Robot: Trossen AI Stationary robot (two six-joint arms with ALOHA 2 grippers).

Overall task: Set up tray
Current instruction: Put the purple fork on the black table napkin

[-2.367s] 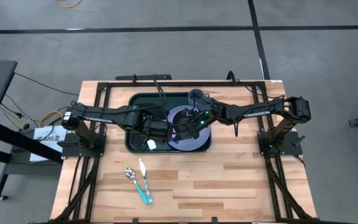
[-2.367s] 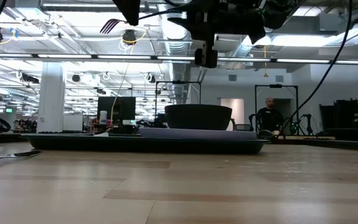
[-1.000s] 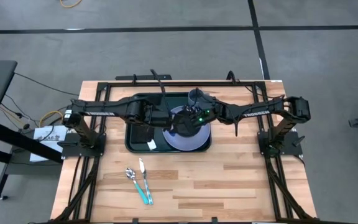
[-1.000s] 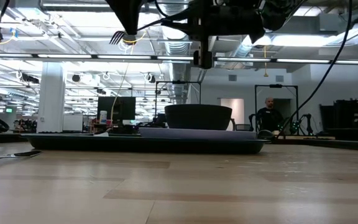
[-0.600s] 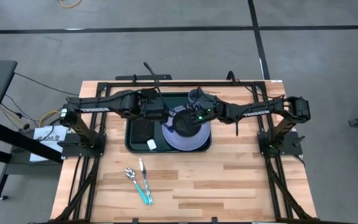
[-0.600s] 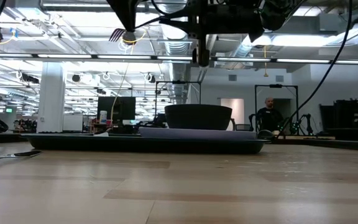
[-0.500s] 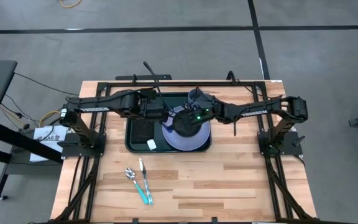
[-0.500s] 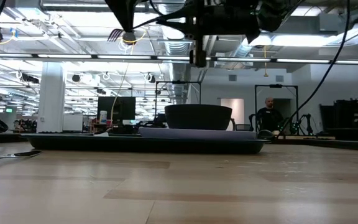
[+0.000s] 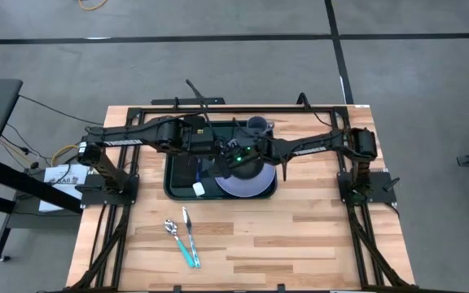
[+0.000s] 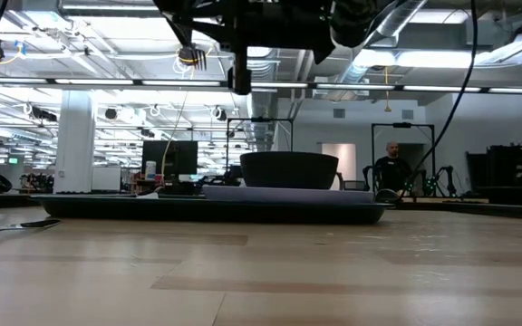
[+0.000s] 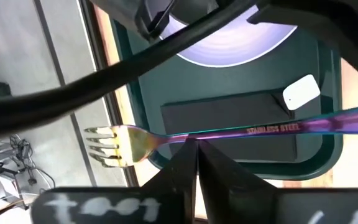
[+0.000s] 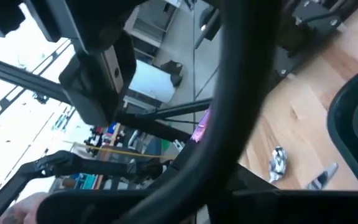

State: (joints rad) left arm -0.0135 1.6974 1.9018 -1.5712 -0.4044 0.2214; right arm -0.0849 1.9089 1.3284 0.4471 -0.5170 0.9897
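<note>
The dark green tray (image 9: 172,185) lies at the table's far middle. It carries a lavender plate (image 9: 249,181), a black napkin (image 11: 229,115) and a small white piece (image 11: 301,91). A dark bowl (image 10: 288,169) sits on the plate. My left gripper (image 11: 193,163) hangs above the tray's left half, shut on an iridescent fork (image 11: 278,129). My right gripper (image 9: 221,160) reaches in level from the right, close beside the left one and shut. Whether it touches the fork is hidden by a cable. My left gripper pinches the fork's neck (image 11: 188,138), between tines and handle, with its two fingers. The fingers slant down from above and lie across the fork. The fork is lifted clear above the napkin and tray, roughly level, its tines (image 11: 104,146) toward the tray's far rim.
A spoon (image 9: 172,229) and a knife (image 9: 190,240) with teal handles lie on the bare wood near the front left. A dark cup (image 9: 256,124) stands at the tray's far edge. Black frame rails run along the table's sides.
My right gripper has slid toward the table's left across the plate, ending beside the left gripper. My left gripper drew slightly toward the far edge with the fork, then held still. The fork's tines have shifted a little in the low view.
</note>
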